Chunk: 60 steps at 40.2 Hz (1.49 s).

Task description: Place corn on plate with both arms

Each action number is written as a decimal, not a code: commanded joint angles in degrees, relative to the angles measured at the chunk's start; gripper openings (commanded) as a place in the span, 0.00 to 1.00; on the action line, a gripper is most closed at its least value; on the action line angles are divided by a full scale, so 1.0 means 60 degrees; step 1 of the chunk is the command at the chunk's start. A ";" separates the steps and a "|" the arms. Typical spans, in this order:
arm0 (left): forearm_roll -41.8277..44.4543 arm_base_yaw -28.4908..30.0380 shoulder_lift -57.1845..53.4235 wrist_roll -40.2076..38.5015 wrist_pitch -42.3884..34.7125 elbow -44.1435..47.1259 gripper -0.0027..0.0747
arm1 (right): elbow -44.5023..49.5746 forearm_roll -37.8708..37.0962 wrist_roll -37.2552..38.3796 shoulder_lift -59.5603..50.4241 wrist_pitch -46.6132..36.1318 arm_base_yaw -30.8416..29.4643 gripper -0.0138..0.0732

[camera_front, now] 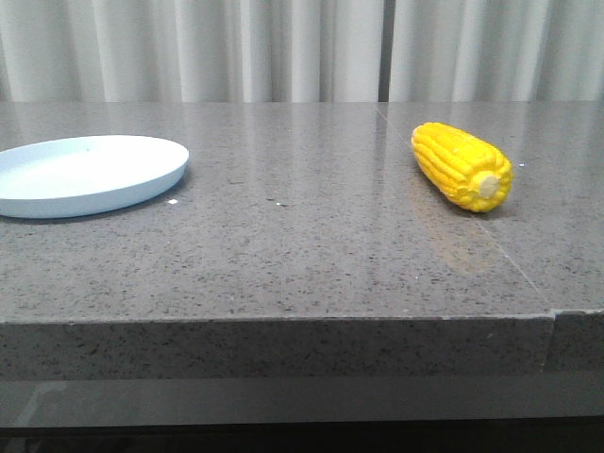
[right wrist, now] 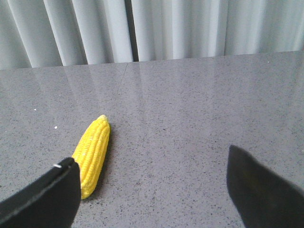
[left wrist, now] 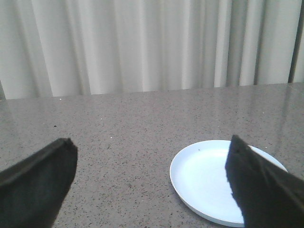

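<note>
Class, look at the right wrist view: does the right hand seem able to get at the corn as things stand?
Probably yes. The right hand is open, and the corn lies alone on the bare table ahead of it, off toward one finger. Nothing stands between them, and the plate sits far off.

The left gripper (left wrist: 149,183) is hanging over the grey speckled table (left wrist: 123,123) with its two black fingers (left wrist: 35,183) standing wide apart and nothing lying between them. The pale plate (left wrist: 202,178) is sitting flat on the table beyond the fingertips, and one finger is covering part of its rim. The plate is showing only bare surface. At the far edge of the table, pale pleated curtains (left wrist: 142,42) are hanging.
</note>
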 commanded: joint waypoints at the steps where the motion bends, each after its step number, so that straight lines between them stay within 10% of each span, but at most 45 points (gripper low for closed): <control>1: -0.0351 0.0002 0.0689 -0.0043 -0.0463 -0.0548 0.83 | -0.0341 0.0082 -0.0108 0.0125 -0.0685 -0.0045 0.91; 18: -0.0618 0.0002 0.6343 0.0018 0.3705 -0.4366 0.83 | -0.0341 0.0082 -0.0108 0.0125 -0.0685 -0.0045 0.91; 46: -0.1016 -0.0546 1.2398 0.0172 0.5019 -0.8010 0.82 | -0.0332 0.0082 -0.0108 0.0125 -0.0685 -0.0045 0.91; 60: -0.1107 -0.0546 1.2880 0.0196 0.5031 -0.8139 0.43 | -0.0332 0.0082 -0.0108 0.0125 -0.0685 -0.0045 0.91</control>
